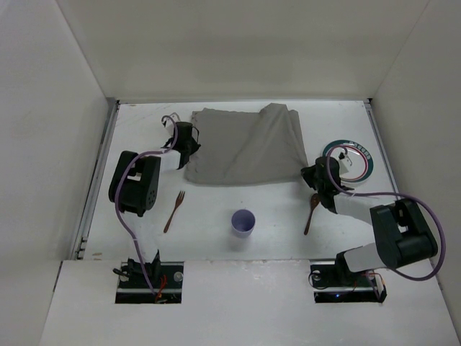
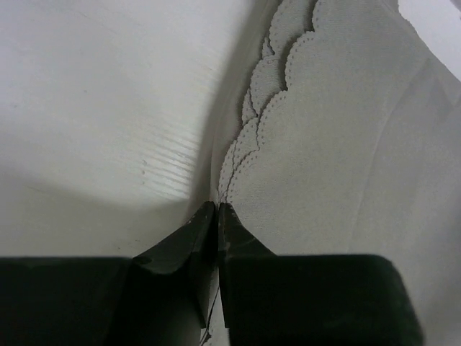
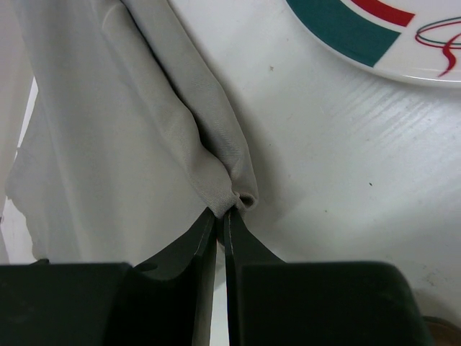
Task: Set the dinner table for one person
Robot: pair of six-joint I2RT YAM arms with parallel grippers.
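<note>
A: Spreading the grey cloth mat (image 1: 241, 148)?
B: Likely. The left gripper (image 2: 217, 209) and right gripper (image 3: 222, 213) each clamp an edge of it, far-middle on the dinner table (image 1: 216, 198). Next calls for drawing it taut and laying it flat.

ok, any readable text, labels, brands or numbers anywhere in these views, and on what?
None readable.
The plate: a green band and a red-green squiggle, decoration only, no letters I can make out.
The grey cloth mat, purple cup, fork, spoon: no markings visible.
</note>
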